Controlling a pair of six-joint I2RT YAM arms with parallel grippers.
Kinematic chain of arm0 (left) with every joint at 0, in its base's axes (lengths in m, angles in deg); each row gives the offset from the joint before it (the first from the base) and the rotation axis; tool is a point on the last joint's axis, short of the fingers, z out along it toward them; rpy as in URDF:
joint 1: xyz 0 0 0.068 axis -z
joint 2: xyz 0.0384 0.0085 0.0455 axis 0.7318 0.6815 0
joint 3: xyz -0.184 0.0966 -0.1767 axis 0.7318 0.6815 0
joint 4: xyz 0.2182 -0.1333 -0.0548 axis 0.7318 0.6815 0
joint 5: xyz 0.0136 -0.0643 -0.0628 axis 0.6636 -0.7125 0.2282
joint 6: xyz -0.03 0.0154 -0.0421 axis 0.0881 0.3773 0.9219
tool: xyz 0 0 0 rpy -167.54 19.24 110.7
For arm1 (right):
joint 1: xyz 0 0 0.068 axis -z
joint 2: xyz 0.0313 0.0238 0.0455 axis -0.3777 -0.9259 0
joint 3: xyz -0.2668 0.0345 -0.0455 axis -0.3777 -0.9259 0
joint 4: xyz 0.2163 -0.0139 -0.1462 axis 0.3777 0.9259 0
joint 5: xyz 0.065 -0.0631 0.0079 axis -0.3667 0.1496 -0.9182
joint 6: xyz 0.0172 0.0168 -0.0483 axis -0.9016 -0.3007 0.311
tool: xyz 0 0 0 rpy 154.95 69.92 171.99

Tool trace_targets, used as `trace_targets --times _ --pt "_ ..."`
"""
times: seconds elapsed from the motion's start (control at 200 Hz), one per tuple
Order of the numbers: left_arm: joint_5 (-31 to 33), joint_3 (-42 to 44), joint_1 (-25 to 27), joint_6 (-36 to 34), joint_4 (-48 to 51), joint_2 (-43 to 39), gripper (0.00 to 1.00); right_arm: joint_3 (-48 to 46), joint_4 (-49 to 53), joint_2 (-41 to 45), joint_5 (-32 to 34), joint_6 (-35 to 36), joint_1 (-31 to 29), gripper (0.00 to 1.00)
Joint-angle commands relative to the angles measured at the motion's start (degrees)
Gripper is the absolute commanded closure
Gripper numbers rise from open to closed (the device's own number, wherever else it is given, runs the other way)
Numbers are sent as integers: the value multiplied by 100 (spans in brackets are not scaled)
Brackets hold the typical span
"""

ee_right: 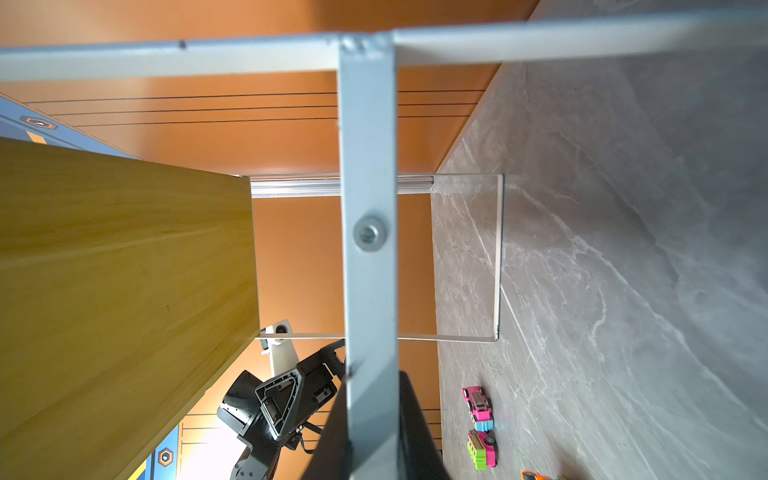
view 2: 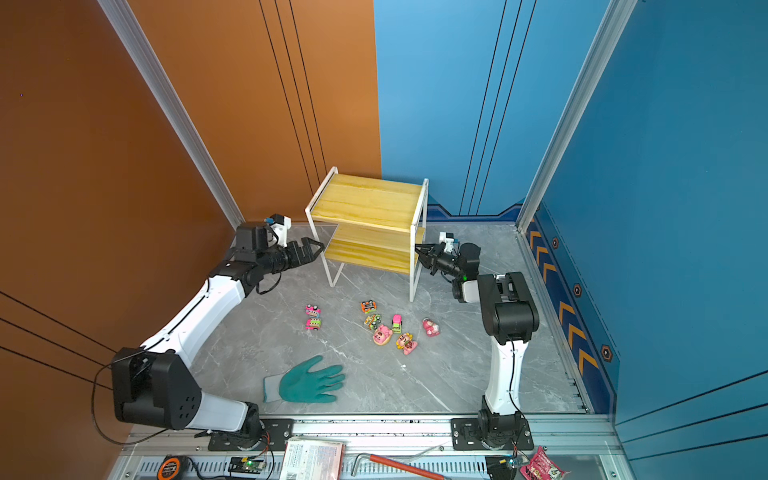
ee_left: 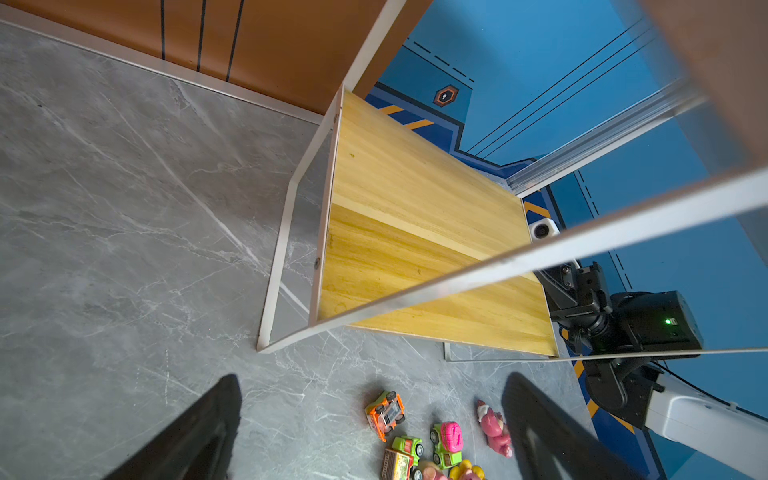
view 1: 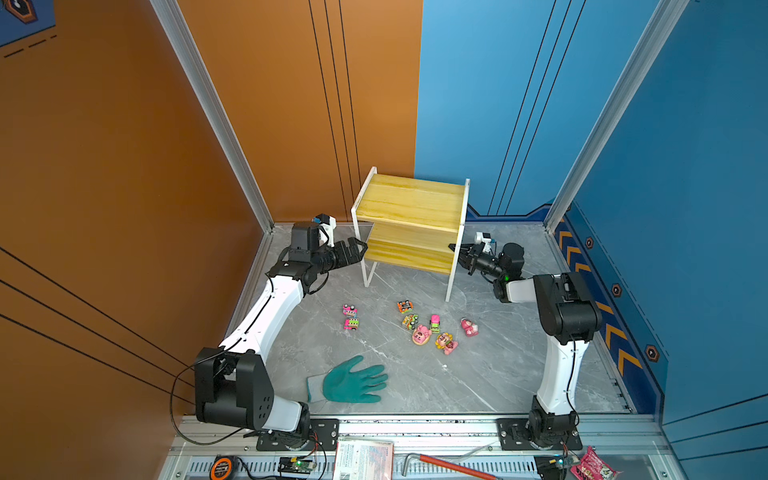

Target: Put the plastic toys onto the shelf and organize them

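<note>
The shelf [view 1: 409,199] [view 2: 370,199] stands at the back middle of the table, both yellow boards bare. Several toy cars, among them an orange one [view 1: 405,306] and a pink pair [view 1: 351,318], lie on the table in front of it. Three pink bears [view 1: 421,335] lie beside them. My left gripper [view 1: 361,249] [ee_left: 372,378] hovers open by the shelf's left side, holding nothing. The right gripper [view 1: 455,249] [ee_right: 370,374] is shut on the shelf's white right frame leg [ee_right: 368,166]. In the left wrist view the orange car [ee_left: 385,413] lies below the open fingers.
A teal glove [view 1: 351,380] lies palm up near the front left. Orange and blue walls close in behind and beside the shelf. A tape measure [view 1: 220,467], a booklet [view 1: 363,457] and a red-handled tool [view 1: 449,465] sit on the front rail.
</note>
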Motion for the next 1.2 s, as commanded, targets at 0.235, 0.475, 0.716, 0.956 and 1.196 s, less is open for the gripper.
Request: trace_targets --times 0.235,0.475,0.716,0.956,1.196 --pt "-85 -215 314 -374 -475 191 2 1020 -502 48 -259 -135 482 100" --pt "-173 -292 532 -429 -774 404 3 1799 767 -269 -234 689 467 91" --pt "-119 -460 660 -506 -774 573 4 2226 1604 -486 -56 1250 518 72" --pt "-91 -488 895 -537 -800 583 5 2745 2406 -720 229 1741 623 59" --pt "178 -396 1156 -462 -814 590 6 3577 3617 -925 690 2442 729 45"
